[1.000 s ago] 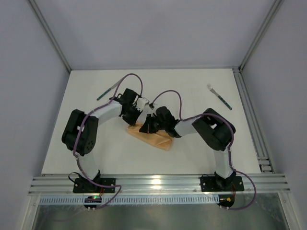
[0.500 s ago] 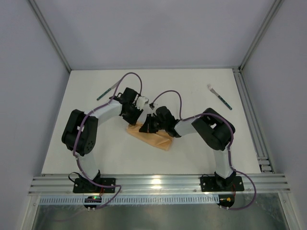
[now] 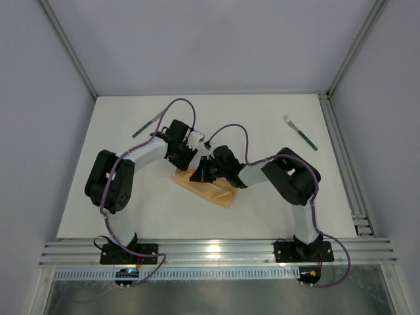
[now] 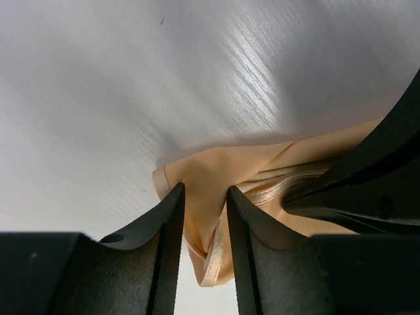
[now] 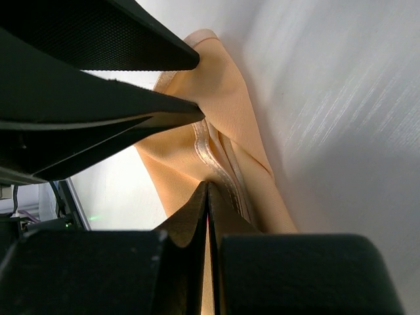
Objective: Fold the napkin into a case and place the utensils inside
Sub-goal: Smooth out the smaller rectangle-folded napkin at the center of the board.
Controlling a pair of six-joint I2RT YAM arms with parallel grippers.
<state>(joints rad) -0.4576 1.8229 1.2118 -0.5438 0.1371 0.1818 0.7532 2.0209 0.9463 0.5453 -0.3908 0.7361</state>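
The napkin point(image 3: 211, 191) lies near the middle of the table point(image 3: 275, 210) as a narrow, slanting, layered strip, so the folding seems far along, though probably not finished, since both arms are bent over its upper-left end; the hems seen in the wrist views lie stacked rather than flat and squared, which suggests that some tidying of the fold is left; the left gripper point(image 4: 204, 190) sits over the corner of the cloth with its fingers narrowly parted, a fold of the cloth showing in the slit, and whether it has any grip on that fold cannot be told; the right gripper point(image 5: 207, 186) is closed tight, its tips resting on the hemmed fold, and whether a layer is nipped between them cannot be told either; neither of the utensils has been put inside, so the second half of the task looks wholly undone; the knife point(image 3: 147, 125) lies at the far left of the table and the fork point(image 3: 300, 133) at the far right, both well apart from the cloth and from each other; counted, there is one napkin, one knife, one fork, and two arms at work.
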